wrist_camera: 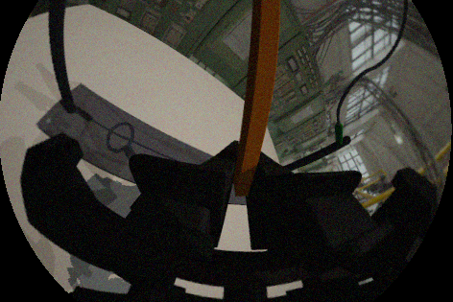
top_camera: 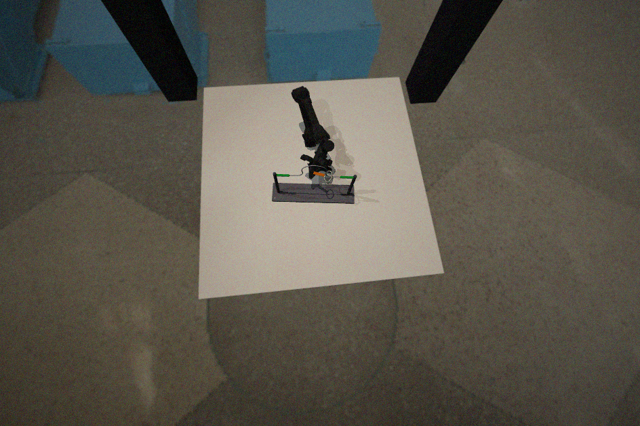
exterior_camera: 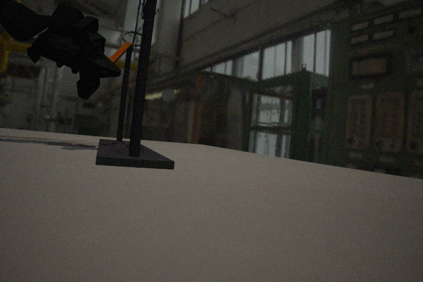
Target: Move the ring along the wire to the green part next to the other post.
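One white worktop (top_camera: 320, 246) (exterior_camera: 239, 220) (wrist_camera: 158, 54) carries the wire's stand (top_camera: 312, 193) (exterior_camera: 136, 162) (wrist_camera: 158, 151). The end effector (top_camera: 312, 173) (exterior_camera: 118, 70) (wrist_camera: 240, 146) grips the orange handle (top_camera: 319, 174) (exterior_camera: 120, 52) (wrist_camera: 263, 63), likely to keep itself off the wire. The ring (top_camera: 324, 177) (exterior_camera: 124, 34) is up by the wire's grey part.

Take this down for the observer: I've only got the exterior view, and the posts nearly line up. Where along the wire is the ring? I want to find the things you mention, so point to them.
Observer: From the top, the ring (top_camera: 332, 177) (exterior_camera: 122, 36) lies between the two green parts, nearer the right-hand one (top_camera: 347, 177) in the picture.

Operator: From here, one finger covers the handle's lower end. How is it gripped?

Observer: The wrist view shows the orange handle (top_camera: 319, 174) (exterior_camera: 120, 52) (wrist_camera: 264, 68) pinched at its end, with a fingertip of the pincer (top_camera: 312, 174) (exterior_camera: 114, 67) (wrist_camera: 244, 188) on each side.
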Available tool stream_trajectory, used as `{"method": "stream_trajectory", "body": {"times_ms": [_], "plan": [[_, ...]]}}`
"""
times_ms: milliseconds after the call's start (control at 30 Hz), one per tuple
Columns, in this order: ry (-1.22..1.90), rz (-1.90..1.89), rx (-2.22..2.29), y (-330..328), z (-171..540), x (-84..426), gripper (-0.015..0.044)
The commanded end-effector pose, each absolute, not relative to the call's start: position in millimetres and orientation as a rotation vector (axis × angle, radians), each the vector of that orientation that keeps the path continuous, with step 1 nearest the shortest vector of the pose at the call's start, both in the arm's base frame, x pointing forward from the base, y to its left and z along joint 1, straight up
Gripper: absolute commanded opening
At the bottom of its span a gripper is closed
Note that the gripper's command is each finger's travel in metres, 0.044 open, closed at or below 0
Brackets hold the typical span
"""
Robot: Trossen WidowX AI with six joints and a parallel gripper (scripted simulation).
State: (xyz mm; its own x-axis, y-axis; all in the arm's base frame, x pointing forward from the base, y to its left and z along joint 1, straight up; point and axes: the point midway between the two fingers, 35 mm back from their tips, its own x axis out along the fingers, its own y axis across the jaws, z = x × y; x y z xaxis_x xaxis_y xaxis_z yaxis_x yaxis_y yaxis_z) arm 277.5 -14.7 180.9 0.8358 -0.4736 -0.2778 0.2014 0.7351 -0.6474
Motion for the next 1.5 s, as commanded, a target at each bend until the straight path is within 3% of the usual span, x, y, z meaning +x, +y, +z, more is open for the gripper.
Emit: {"method": "stream_trajectory", "body": {"times_ms": [0,700,1467], "plan": [[0.450,-0.368,-0.539,-0.9,173.6,279.7,-0.0150],[0.461,-0.267,-0.114,68.6,150.0,288.0,-0.0150],[0.459,-0.236,0.015,108.1,149.2,292.5,-0.0150]]}}
